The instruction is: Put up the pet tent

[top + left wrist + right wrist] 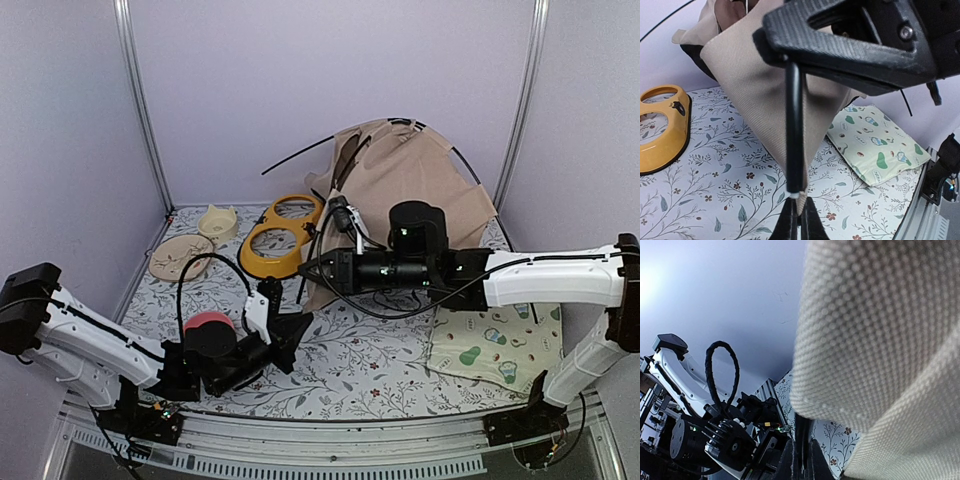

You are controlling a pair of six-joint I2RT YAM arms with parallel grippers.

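Pet tent [415, 185]: tan fabric, black edging, thin black poles; half-raised at the far centre-right of the table [370, 370].
Pole [794, 130]: runs down the tent's near-left fabric corner, pinched by the closed right gripper [801, 462].
Left gripper [799, 222]: jaws closed, tips pinching the fabric corner just below the pole's lower end, a detail only the left wrist view shows.
Right wrist view: the coarse fabric weave, close up.
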